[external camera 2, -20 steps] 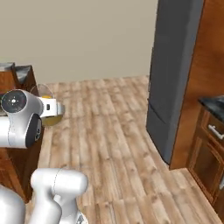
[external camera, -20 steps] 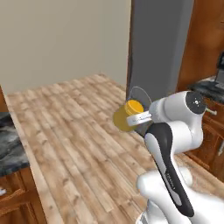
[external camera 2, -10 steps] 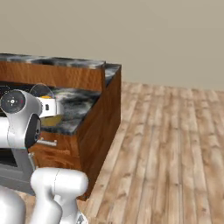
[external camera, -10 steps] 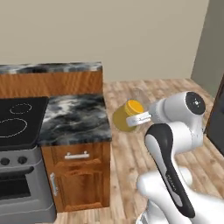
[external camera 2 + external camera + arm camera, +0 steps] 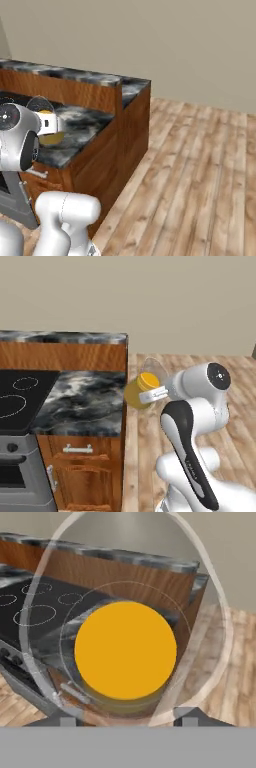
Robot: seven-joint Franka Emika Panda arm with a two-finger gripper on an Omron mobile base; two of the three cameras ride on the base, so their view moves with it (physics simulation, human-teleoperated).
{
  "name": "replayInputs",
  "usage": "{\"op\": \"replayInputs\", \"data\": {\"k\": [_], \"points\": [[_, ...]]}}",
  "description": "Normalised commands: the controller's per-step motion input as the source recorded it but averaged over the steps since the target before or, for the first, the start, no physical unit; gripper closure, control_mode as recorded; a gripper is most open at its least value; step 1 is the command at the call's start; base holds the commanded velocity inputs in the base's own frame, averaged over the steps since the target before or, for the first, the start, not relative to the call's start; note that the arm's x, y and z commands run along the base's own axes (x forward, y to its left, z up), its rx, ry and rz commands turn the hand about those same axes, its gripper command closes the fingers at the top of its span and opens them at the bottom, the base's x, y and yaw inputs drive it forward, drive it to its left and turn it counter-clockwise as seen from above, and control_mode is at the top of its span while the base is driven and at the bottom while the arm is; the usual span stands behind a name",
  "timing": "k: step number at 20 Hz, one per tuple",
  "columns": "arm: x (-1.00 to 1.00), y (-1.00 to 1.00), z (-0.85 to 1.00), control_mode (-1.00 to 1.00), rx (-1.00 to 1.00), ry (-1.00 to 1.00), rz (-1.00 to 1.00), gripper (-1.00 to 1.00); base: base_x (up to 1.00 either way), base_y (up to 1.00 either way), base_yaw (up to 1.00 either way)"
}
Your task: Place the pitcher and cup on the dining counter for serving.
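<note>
Nearest the hand camera, we find the gripper (image 5: 121, 721) closed on the small amber-yellow pitcher with the clear translucent pointed spout rim (image 5: 125, 649); its two dark finger tips stand either side of the rim at the bottom of the hand view. The left base view shows the same pitcher (image 5: 137, 392) carried in the air at the end of the white arm, off every surface, just beside the near corner of the marble worktop.

We judge the pitcher to be rigid and light, with smooth walls that could slip under a loose pinch. The body widens downward, so a hold taken high on it, or across the rim as here, seems the safer one; the thin translucent spout looks the weakest part and should not bear the squeeze. We cannot tell from the pictures how deep the fingers sit on it.

Below and beyond the pitcher lies the lower table of black marble with white-grey veining (image 5: 80, 401), carrying the black cooktop with white rings (image 5: 17, 398) on brown wood cabinets. Behind it rises the higher slab of black veined marble on a brown wood base (image 5: 75, 76), which we take to be the dining counter. The pitcher is not yet set on it. Farthest back are the wooden plank floor (image 5: 200, 165) and the plain beige wall (image 5: 150, 296).
</note>
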Motion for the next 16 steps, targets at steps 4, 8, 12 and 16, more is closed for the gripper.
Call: {"op": "replayInputs", "data": {"k": [4, 8, 12, 16], "points": [[0.0, 0.0, 0.0, 1.0, 0.0, 0.0, 0.0, 1.0, 0.63, -1.0, 0.07], [0.0, 0.0, 0.0, 1.0, 0.0, 0.0, 0.0, 1.0, 1.0, -1.0, 0.08], [0.0, 0.0, 0.0, 1.0, 0.0, 0.0, 0.0, 1.0, 1.0, -1.0, 0.07], [0.0, 0.0, 0.0, 1.0, 0.0, 0.0, 0.0, 1.0, 1.0, -1.0, 0.1]]}}
